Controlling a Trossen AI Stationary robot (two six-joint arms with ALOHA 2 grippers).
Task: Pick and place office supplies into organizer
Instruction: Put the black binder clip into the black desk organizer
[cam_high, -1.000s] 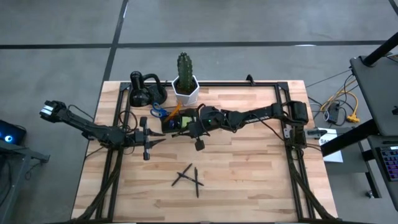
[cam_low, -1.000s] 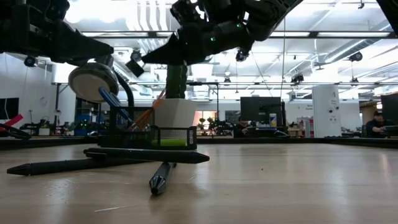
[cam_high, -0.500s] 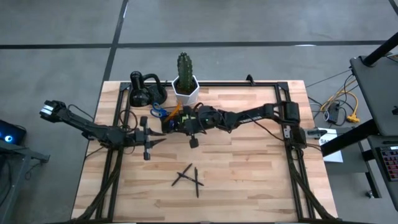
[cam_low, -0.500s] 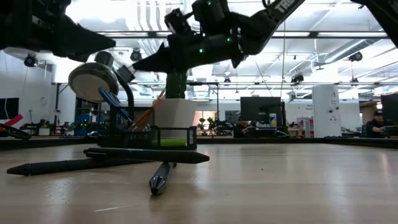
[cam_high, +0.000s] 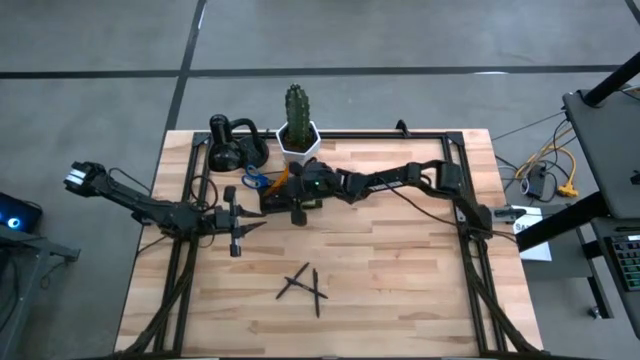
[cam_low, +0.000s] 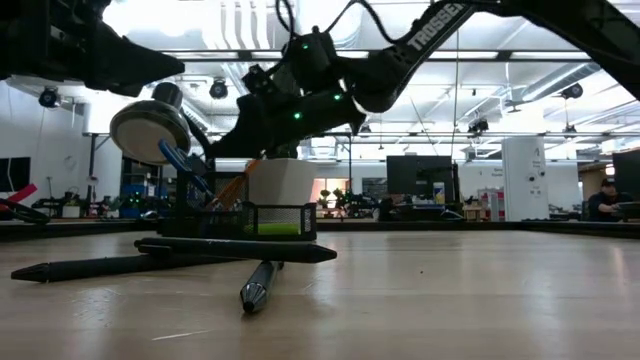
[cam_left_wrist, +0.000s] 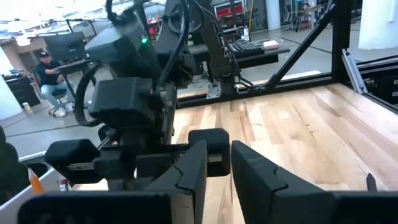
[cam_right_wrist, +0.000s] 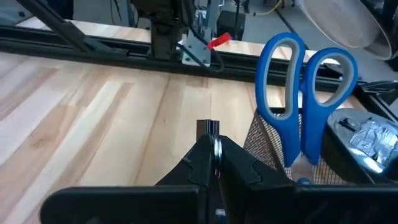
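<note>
My right gripper (cam_right_wrist: 211, 152) is shut on a thin black pen (cam_right_wrist: 208, 129) and hovers beside the dark mesh organizer (cam_high: 272, 195), near its wall (cam_right_wrist: 267, 137). Blue-handled scissors (cam_right_wrist: 301, 112) stand in the organizer, handles up. Orange pencils (cam_low: 235, 185) lean inside it, and a lime-green pad (cam_low: 270, 229) lies in it. Three black pens (cam_high: 303, 285) lie crossed on the table toward its near edge. My left gripper (cam_high: 258, 228) waits left of the organizer above the table, narrowly open and holding nothing. My right gripper pinches the black pen between its two fingers (cam_right_wrist: 245, 165). The pen lies along the fingers, and its dark end (cam_right_wrist: 208, 129) sticks out past the fingertips. It is lifted clear of the table. The fingers hide the rest of the pen.
A white hexagonal cactus pot (cam_high: 298, 140) stands just behind the organizer. A black looped gadget (cam_high: 235, 145) sits at the far left corner. Black frame rails (cam_high: 470, 240) run along the table's sides. Bare wood lies on the table's right half.
My right gripper, still shut on the pen, has moved toward the table's left edge and slightly toward its far edge, closing in on the organizer, and its front end has dipped lower.
</note>
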